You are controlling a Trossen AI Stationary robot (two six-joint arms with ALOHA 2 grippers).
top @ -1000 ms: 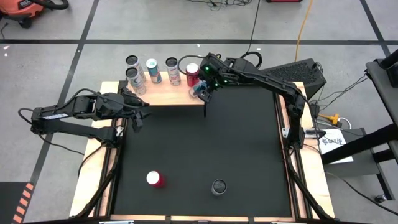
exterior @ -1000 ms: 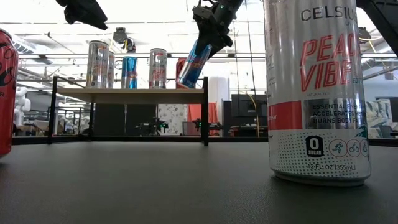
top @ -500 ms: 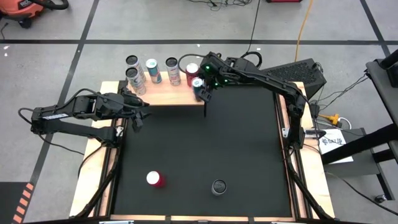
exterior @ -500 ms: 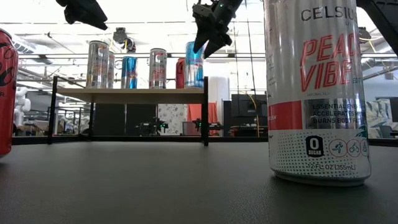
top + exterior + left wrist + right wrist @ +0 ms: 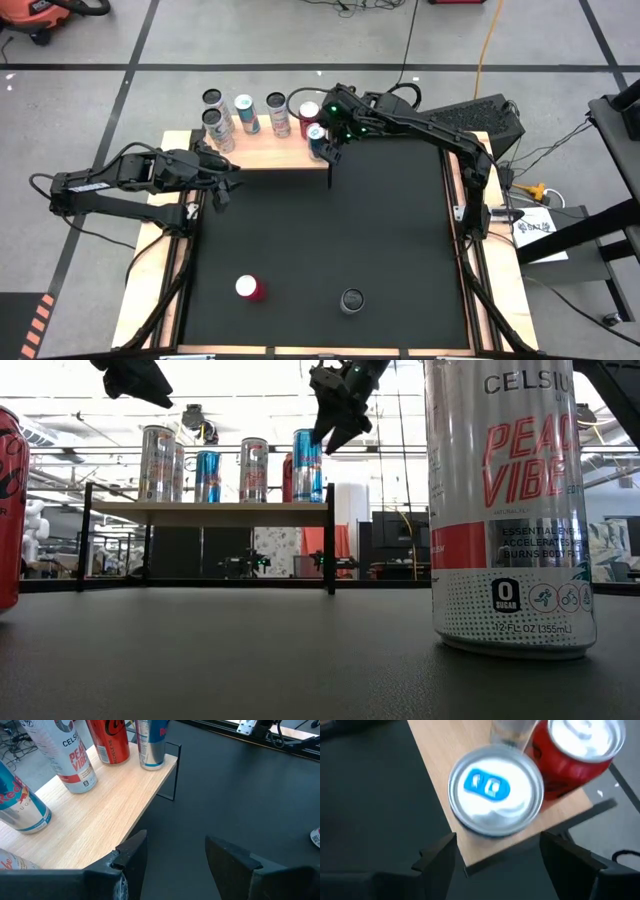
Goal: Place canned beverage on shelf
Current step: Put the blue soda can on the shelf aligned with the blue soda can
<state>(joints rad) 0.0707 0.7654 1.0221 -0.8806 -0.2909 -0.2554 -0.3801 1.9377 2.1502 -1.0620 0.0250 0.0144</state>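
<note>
Our right gripper (image 5: 337, 428) is hovering with its jaws standing apart just above the blue can (image 5: 308, 465), no longer touching it; in the right wrist view the two dark fingers (image 5: 436, 857) are framing the blue can's silver top with its blue tab from either side, with clear space between pads and can. That can is standing upright on the shelf (image 5: 270, 152), at the end nearest the right arm and close to the front edge by the corner leg. Just behind it a red can (image 5: 575, 755) is standing, almost touching it.

Farther along the pale wooden board we are seeing more cans upright: a white and red one (image 5: 278, 114), a blue and silver one (image 5: 245, 114), and two silver ones (image 5: 214, 120) at the far end, one behind the other.

Our left gripper (image 5: 222, 180) is waiting with its jaws open and empty, held above the black table (image 5: 320, 250) just off the front of the shelf near its left end; its wrist camera is looking along the board toward the blue can.

On the table, well apart from the shelf, a red can (image 5: 248, 288) and a white Celsius can (image 5: 508, 510) are standing near the front edge.
</note>
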